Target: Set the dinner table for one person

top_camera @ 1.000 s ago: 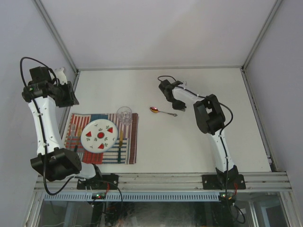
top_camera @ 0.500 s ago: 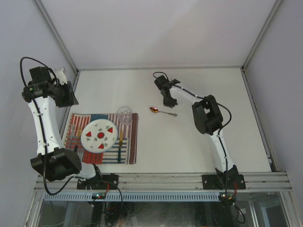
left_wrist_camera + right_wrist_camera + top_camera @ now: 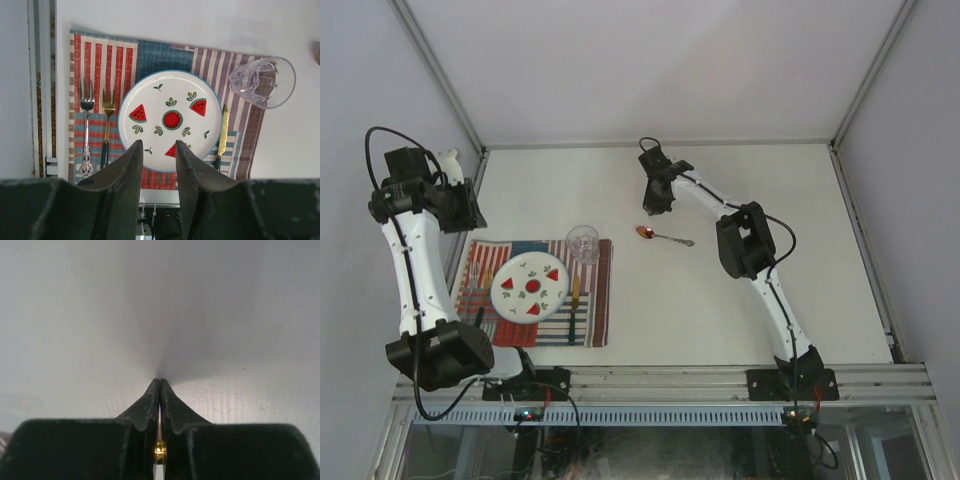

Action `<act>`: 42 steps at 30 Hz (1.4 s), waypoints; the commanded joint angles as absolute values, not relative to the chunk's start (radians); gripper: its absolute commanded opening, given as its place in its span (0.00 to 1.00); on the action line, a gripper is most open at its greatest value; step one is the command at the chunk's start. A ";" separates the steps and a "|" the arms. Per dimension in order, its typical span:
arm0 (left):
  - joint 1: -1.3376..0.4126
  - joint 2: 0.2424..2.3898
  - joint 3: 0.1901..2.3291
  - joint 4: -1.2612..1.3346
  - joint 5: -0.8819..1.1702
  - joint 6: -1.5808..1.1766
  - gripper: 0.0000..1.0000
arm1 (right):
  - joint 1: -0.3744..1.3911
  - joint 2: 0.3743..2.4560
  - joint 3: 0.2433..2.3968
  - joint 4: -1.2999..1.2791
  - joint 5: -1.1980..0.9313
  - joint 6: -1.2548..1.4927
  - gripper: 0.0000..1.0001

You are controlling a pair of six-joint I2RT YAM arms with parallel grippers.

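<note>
White R arm (image 3: 777,312) far fwd over dinner table (image 3: 620,180), R gripper (image 3: 160,383) clenched; L gripper (image 3: 157,146) high, jaws apart.

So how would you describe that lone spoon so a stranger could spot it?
Take the big off-white table, then the striped placemat on its left side. To the right of the mat, beyond the clear glass at its corner, lies the spoon: the only cutlery on bare tabletop, with a coppery bowl.
</note>
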State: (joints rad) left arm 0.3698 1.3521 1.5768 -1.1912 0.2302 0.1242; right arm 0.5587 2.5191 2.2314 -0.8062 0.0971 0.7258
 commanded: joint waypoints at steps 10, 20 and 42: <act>0.374 1.318 1.569 -1.156 0.243 0.138 0.37 | 0.641 2.301 1.850 -0.750 -0.031 0.769 0.00; 0.373 1.243 1.494 -1.149 0.262 0.182 0.37 | 0.721 2.146 1.699 -0.819 -0.023 0.766 0.00; 0.375 1.029 1.319 -1.205 0.344 0.296 0.37 | 0.975 1.882 1.453 -0.839 0.193 0.920 0.00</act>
State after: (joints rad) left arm 0.3698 1.0706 1.3399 -1.1992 0.3103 0.2592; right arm 0.9527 1.9575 1.4040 -0.8845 0.1326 0.9356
